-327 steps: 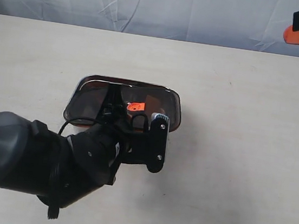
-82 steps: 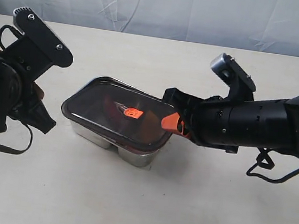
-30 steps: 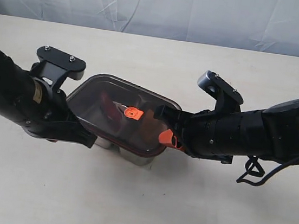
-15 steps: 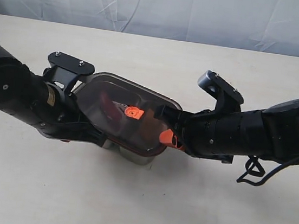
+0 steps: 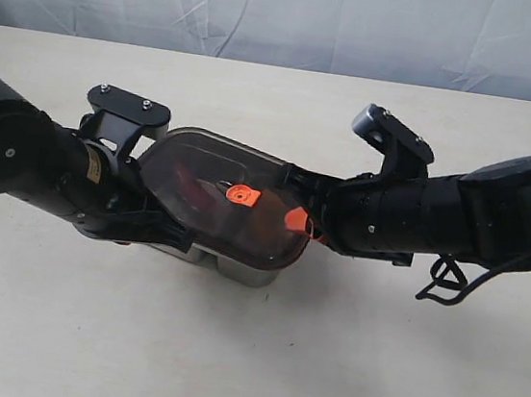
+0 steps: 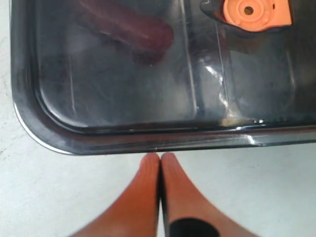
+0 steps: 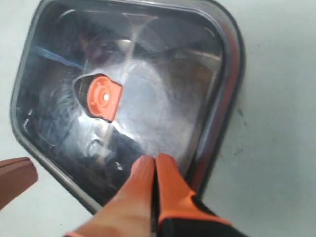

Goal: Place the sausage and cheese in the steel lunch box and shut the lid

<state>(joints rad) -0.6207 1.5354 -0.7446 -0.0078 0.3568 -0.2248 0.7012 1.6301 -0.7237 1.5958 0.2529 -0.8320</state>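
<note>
Both arms low, flanking lid (image 5: pixel 242 230) | left fingers (image 6: pixel 150 168) closed, tips at its edge | right fingers (image 7: pixel 147 170) closed, tips over it

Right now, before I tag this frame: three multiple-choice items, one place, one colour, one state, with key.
1. Where is the lid? A on the steel lunch box; B under it; C lifted clear of it.
2. Colour of the lid's centre tab? A blue; B orange; C green.
3. State of the left gripper? A wide open; B shut, empty; C shut on the tab.
Key: 1 A, it covers the steel lunch box's top; 2 B, bright orange in every view; 3 B, fingertips pressed together beside the lid's rim.
</note>
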